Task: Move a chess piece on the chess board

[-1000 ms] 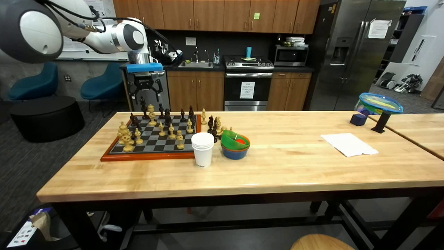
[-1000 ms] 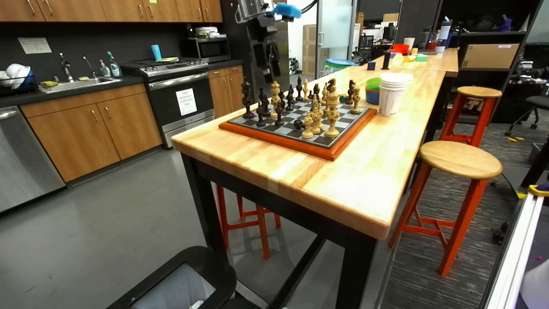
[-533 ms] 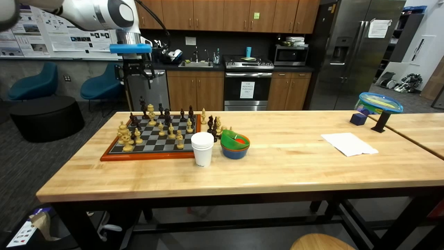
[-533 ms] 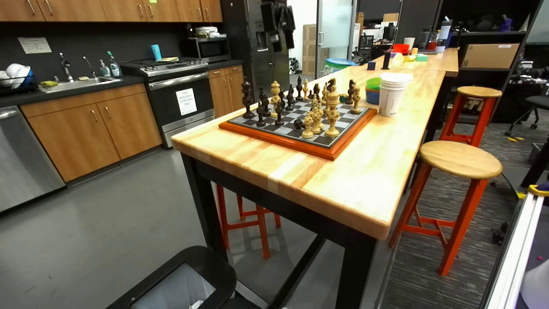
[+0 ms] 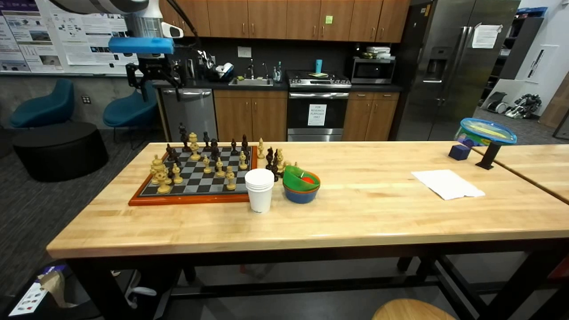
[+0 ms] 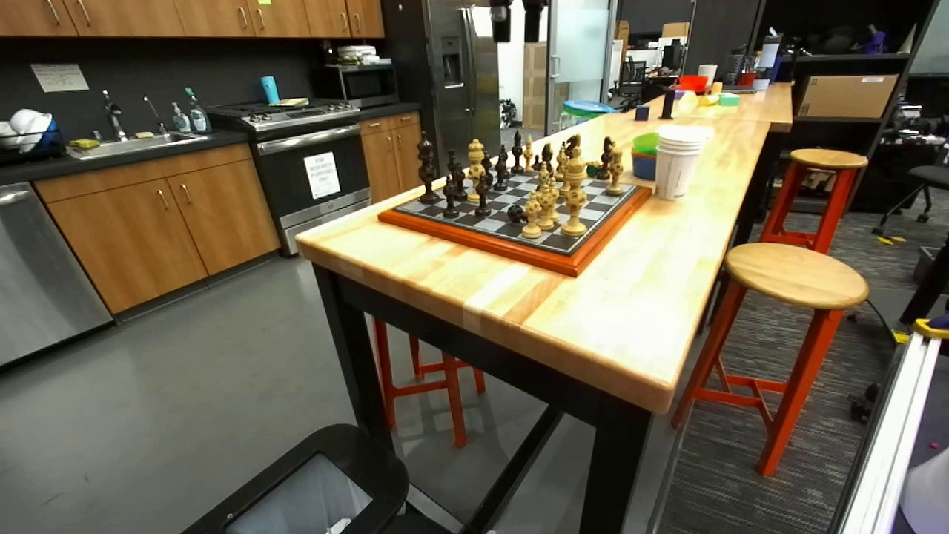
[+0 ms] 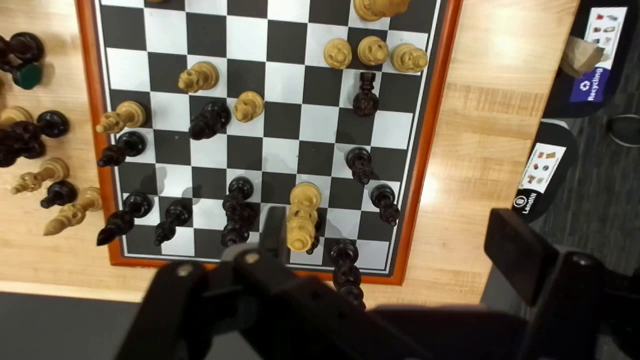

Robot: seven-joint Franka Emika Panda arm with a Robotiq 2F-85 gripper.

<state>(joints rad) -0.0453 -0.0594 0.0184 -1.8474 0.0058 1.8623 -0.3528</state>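
The chess board (image 5: 191,200) lies on the table with light and dark pieces on it; it shows in both exterior views (image 6: 482,241) and the wrist view (image 7: 435,115). My gripper (image 5: 161,93) is open and empty, high above the board's far left area; its fingertips show at the top of an exterior view (image 6: 517,31). In the wrist view my gripper (image 7: 397,245) has its fingers wide apart. A tall light piece (image 7: 302,215) stands among dark ones, beside the left finger in that view. A tall dark piece (image 7: 345,272) stands near a corner. A dark piece (image 7: 366,95) lies on its side.
A stack of white cups (image 5: 259,191) stands at the board's front right corner. Nested coloured bowls (image 5: 301,193) stand beside it. Several pieces (image 5: 273,162) stand off the board on its right. A white paper (image 5: 446,184) and a dark blue block (image 5: 459,152) lie farther right.
My gripper has risen away from the board, moving up and left in an exterior view and up and right in an exterior view. It stays open. The pieces have not moved.
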